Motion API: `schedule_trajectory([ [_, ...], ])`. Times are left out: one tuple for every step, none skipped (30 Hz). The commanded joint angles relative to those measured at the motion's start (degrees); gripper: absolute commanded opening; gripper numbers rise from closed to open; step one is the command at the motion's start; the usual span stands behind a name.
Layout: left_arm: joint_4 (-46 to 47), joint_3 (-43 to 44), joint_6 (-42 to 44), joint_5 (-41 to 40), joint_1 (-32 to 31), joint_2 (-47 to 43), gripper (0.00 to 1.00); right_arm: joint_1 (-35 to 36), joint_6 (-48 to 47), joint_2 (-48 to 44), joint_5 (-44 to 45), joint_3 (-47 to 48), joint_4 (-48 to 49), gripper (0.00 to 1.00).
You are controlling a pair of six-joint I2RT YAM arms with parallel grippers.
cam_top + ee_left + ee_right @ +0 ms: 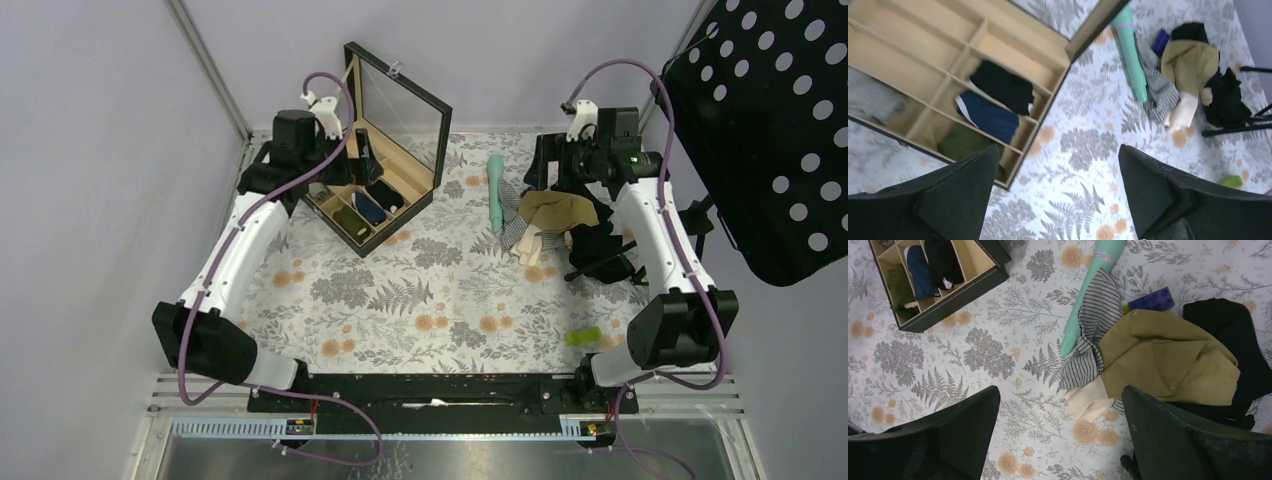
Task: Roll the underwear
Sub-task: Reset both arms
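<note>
Where it lies, underwear (988, 116) lengthwise, along compartment (1023, 135)

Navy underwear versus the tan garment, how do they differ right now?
The navy underwear is dark blue with a white edge; the tan garment is plain khaki. The underwear is bundled compactly inside a compartment of the divided box; the tan garment lies loose on the table, draped over a striped cloth. Both are soft cloth.

Box (398, 220) set on surface (440, 300) at 11 o'clock, underwear (368, 207) lodged inside; garment heap (556, 212) laid at 2 o'clock.
</note>
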Motion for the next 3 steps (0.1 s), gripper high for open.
schedule_trajectory([
  [-0.6,-4.3,-0.6,-1.4,-1.5,-4.0,0.99,-0.2,2.3,-2.8,2.2,0.6,2.3,0.99],
  [0.6,-5.5,1.3,-0.6,-1.0,-4.6,0.99,-0.2,2.1,-3.0,2.4,-0.2,2.6,1.00],
  [1.9,-7.3,2.2,0.8,-0.2,-5.3,0.99,-0.2,2.0,-3.2,2.2,-0.9,2.9,1.00],
])
